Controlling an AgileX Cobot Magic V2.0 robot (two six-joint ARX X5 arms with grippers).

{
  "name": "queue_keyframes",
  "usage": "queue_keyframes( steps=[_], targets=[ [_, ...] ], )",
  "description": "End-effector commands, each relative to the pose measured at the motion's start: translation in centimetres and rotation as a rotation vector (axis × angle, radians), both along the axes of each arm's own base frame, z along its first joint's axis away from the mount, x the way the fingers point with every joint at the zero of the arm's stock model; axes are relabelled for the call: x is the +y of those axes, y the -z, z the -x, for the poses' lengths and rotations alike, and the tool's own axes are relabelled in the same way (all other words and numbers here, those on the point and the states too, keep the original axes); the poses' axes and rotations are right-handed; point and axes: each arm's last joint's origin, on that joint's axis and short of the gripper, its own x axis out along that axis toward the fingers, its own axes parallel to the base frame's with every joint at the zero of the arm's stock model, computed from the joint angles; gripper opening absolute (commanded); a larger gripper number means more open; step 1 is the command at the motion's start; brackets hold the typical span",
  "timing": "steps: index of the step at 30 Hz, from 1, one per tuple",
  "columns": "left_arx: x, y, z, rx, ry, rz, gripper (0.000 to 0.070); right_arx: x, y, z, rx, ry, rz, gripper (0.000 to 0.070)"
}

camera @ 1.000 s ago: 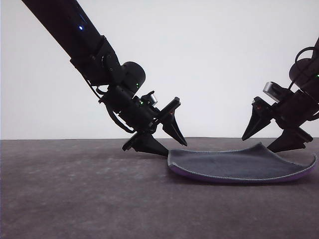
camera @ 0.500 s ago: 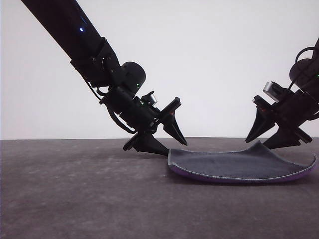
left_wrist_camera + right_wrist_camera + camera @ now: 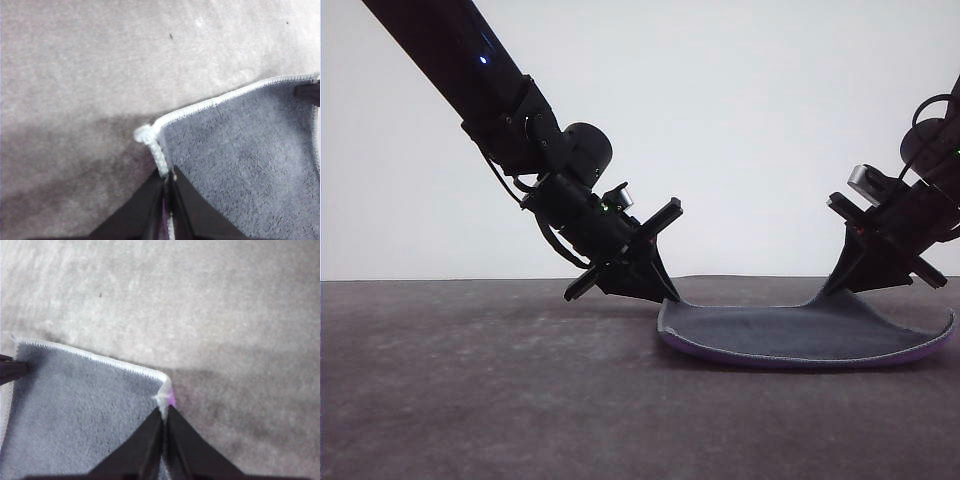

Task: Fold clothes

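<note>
Clothes here means one small grey cloth [image 3: 800,335], lying unfolded in the lower right of the front view, grey face up, a purple underside showing along its near edge. Both far corners are pinched: the left gripper [image 3: 665,292] has its jaws together on the corner at frame centre, the right gripper [image 3: 835,288] likewise at the right edge. No fold exists yet; lifting and carrying over remain.

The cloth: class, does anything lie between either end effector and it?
Nothing visible does. The left end effector is shut on one corner of the cloth, and the right end effector is shut on another, so both already touch it. The table around shows nothing else.
</note>
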Motion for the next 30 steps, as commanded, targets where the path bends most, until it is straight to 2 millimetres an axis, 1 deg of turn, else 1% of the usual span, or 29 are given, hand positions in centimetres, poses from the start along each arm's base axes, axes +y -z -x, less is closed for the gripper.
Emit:
queue_keyframes(
  steps=[1, 5, 9, 12, 17, 20, 24, 30],
  targets=[
    [-0.3, 0.9, -0.5, -0.008, 0.014, -0.004, 0.001, -0.2, 0.6, -0.6, 0.006, -0.001, -0.01, 0.0008],
    [0.2, 0.6, -0.8, 0.012, 0.04, 0.04, 0.001, -0.8, 0.5, -0.4, 0.012, -0.024, -0.074, 0.0008],
    [0.9, 0.2, -1.1, 0.053, 0.069, 0.087, 0.001, -1.6, 0.6, 0.1, 0.054, -0.041, -0.144, 0.0008],
    [1.2, -0.2, -1.2, 0.087, 0.088, 0.09, 0.001, -2.2, 0.6, 0.6, 0.083, -0.053, -0.194, 0.0008],
    [1.3, -1.5, -1.0, 0.14, 0.163, 0.092, 0.0011, -2.9, 0.7, 1.4, 0.144, -0.083, -0.31, 0.0008],
    [1.2, -2.3, -0.8, 0.156, 0.198, 0.066, 0.0011, -3.0, 0.7, 1.8, 0.174, -0.103, -0.353, 0.0008],
    [1.0, -3.1, -0.3, 0.183, 0.235, 0.032, 0.0011, -2.8, 0.9, 2.5, 0.217, -0.123, -0.367, 0.0008],
    [1.2, -3.2, 0.5, 0.238, 0.283, -0.016, 0.0011, -2.7, 1.1, 3.4, 0.276, -0.144, -0.37, 0.0009]
  ],
)
